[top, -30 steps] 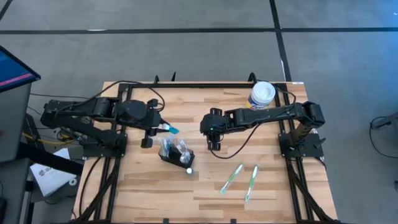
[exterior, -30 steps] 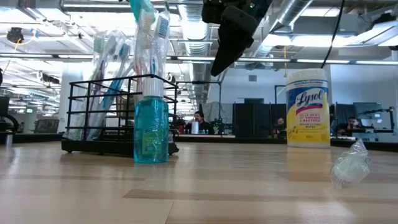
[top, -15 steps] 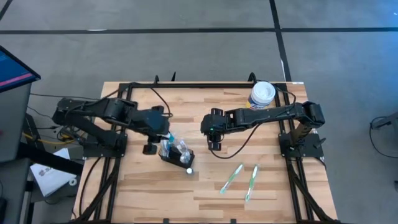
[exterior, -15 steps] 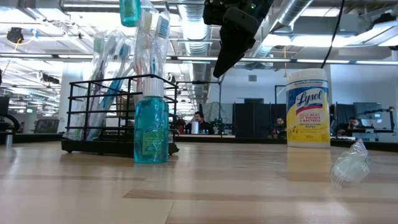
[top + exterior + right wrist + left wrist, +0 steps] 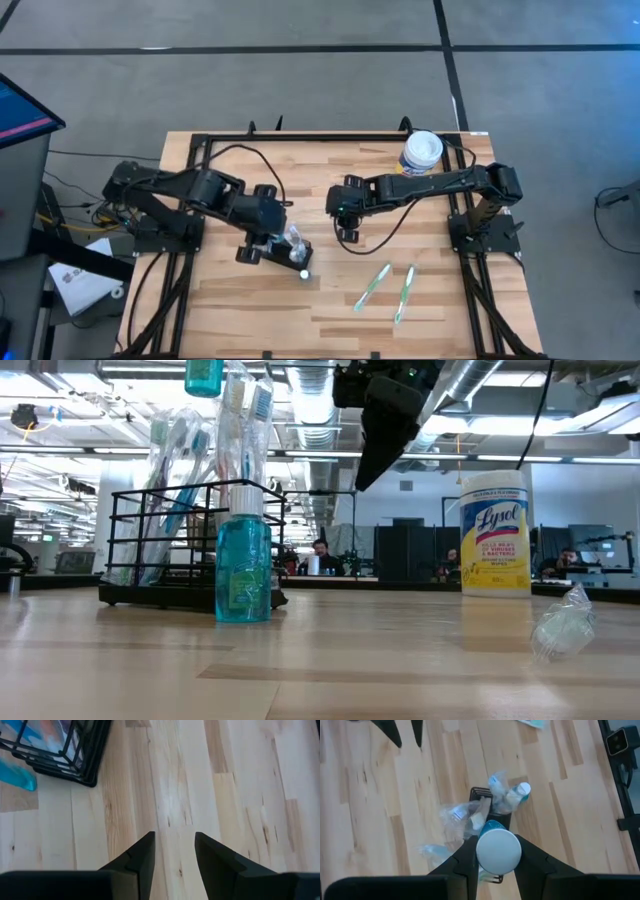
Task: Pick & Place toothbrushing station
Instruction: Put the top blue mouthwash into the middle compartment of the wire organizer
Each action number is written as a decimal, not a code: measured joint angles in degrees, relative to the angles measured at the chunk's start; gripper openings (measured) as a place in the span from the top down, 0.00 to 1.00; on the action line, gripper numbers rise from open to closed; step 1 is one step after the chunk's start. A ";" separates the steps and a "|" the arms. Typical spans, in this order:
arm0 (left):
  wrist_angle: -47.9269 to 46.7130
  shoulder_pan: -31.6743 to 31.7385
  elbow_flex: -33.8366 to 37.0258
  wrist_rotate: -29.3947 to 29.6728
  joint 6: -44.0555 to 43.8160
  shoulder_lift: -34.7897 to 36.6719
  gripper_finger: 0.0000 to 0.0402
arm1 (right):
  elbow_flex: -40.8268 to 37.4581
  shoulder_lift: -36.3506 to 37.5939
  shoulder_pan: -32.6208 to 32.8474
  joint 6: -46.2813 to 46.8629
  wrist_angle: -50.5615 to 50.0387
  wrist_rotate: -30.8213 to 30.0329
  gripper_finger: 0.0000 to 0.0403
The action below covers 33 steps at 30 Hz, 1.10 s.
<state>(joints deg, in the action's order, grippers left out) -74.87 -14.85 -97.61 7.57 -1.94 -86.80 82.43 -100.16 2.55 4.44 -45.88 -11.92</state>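
The toothbrushing station is a black wire rack holding wrapped toothbrushes, standing on the wooden table left of centre. A teal bottle with a pale cap stands on the table right by it. My left gripper hovers over the rack, shut on a second small teal bottle, whose lower end shows at the top of the low view. My right gripper hangs open above bare table right of the rack. My left gripper pinches the small teal bottle between its two fingers at the bottle's white round end. The fingers come slanting down from the table's left. The teal body points down past the fingertips, clear of the rack below.
A yellow Lysol canister with a white lid stands at the far right. Two wrapped toothbrushes lie near the front right, and crumpled clear plastic shows there too. Bare wood lies between the rack and these.
My left gripper has carried the teal bottle toward the table's near edge and has tipped steeply downward. The bottle stays in its hold. The rack and the standing bottle have kept still.
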 joint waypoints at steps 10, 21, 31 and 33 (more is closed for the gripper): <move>0.16 -0.82 0.97 0.07 -1.02 0.17 0.79 | 0.00 0.00 0.02 0.12 -0.73 0.00 0.68; 3.69 -3.00 7.86 0.04 -1.04 -0.22 0.79 | 0.00 0.00 0.04 0.12 -0.97 0.00 0.68; 6.58 -3.50 13.14 0.07 6.33 -0.24 0.79 | 0.00 0.00 0.04 0.12 -1.13 0.00 0.68; 7.17 -3.50 13.88 0.05 8.82 -0.24 0.79 | 0.00 0.00 0.04 0.12 -1.30 0.00 0.68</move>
<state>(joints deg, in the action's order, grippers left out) -67.70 -18.35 -83.73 7.62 6.88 -87.05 82.43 -100.16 2.59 4.56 -47.18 -11.92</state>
